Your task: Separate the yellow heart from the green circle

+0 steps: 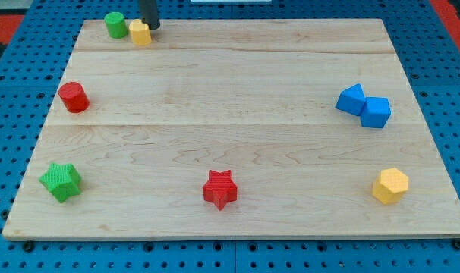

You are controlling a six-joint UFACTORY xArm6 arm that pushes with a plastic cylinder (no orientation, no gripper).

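Yellow heart point(140, 33) at the table's point(230, 144) top left, touching the green circle point(115, 25) on its left, my tip point(151, 27) just right of the heart, no pincer on this rod.

My board point(237, 76) is pale, light-grained wood, sitting on a blue pegboard surface point(442, 68) dotted with dark holes; red shows at the frame's upper corners. At upper left I see the green circle point(115, 24) beside the pale yellow heart point(140, 33), and my tip point(151, 26) is dark, nearly black. Left edge: a red cylinder point(74, 97). Lower left: a green star point(61, 182). Bottom centre: a red star point(219, 189). Right: two blue blocks point(364, 106). Lower right: a yellow hexagon point(390, 186).
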